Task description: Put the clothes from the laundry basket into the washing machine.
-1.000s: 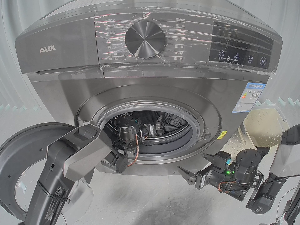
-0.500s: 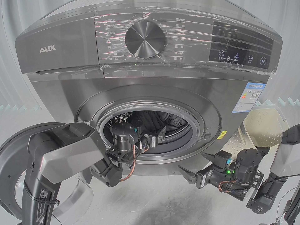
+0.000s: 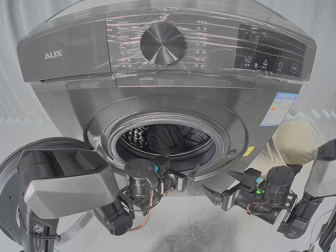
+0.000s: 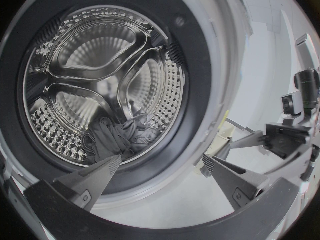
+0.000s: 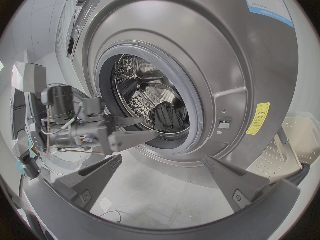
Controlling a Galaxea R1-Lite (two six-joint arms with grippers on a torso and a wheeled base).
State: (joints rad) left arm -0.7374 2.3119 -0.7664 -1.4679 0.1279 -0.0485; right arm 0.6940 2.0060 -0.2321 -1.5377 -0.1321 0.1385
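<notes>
The grey washing machine (image 3: 168,98) stands with its door open. A bundle of dark clothes (image 3: 168,139) lies at the bottom of the drum (image 4: 100,77), and I see the clothes (image 4: 120,139) again past my left fingers and from the right wrist as clothes (image 5: 168,115). My left gripper (image 3: 180,165) hangs open and empty just outside the lower rim of the opening. My right gripper (image 3: 221,183) is open and empty, low in front of the machine's right side. The cream laundry basket (image 3: 297,140) stands to the right of the machine.
The round door (image 3: 10,172) is swung out to the left behind my left arm. Pale floor (image 3: 196,224) lies below the machine front. The two grippers are close together near the opening, my left gripper (image 5: 146,127) being near the right one.
My left gripper has drawn back out of the drum and come up to the lower rim of the opening, open. The dark clothes stay in the drum. The right arm has barely moved.
</notes>
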